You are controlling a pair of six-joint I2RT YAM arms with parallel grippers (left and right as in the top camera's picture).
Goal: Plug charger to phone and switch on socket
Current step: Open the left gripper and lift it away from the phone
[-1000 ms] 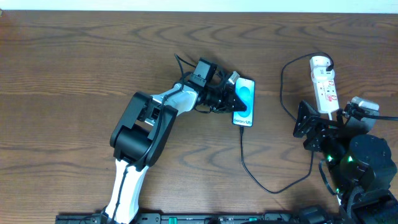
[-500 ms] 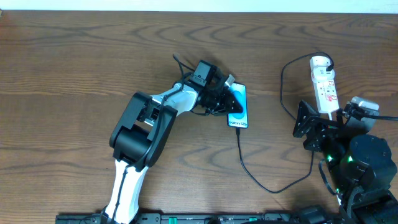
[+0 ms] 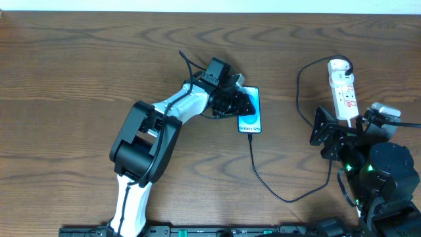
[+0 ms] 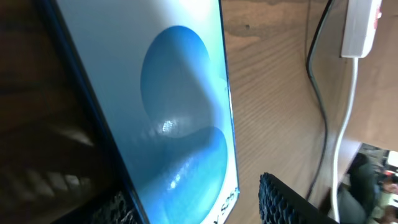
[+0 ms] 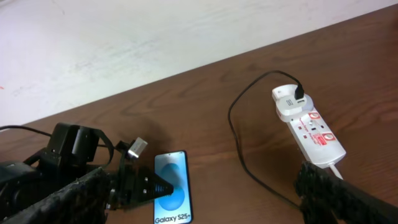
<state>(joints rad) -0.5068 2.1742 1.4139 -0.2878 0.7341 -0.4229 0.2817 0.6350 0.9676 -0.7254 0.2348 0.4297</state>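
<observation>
The phone (image 3: 250,112) lies flat on the table with its cyan screen up and its white text band at the near end. It fills the left wrist view (image 4: 180,106) and shows small in the right wrist view (image 5: 171,186). My left gripper (image 3: 242,104) straddles the phone, open: a gap shows between the right finger (image 4: 286,202) and the phone's edge. The charger cable (image 3: 263,178) runs from the phone's near end around to the white adapter (image 3: 338,65) on the socket (image 3: 345,92). My right gripper (image 5: 204,183) hovers open high above the table, well away from the socket (image 5: 311,130), holding nothing.
The socket's white cord (image 4: 345,130) and the black cable (image 4: 318,93) pass right of the phone. The cable (image 5: 239,137) loops left of the strip. Bare wooden table (image 3: 79,72) spreads to the left. A pale wall (image 5: 124,43) stands behind the table's far edge.
The left gripper has slid the phone a little left and turned it straighter, then opened its jaws off it. The right arm has not moved.
</observation>
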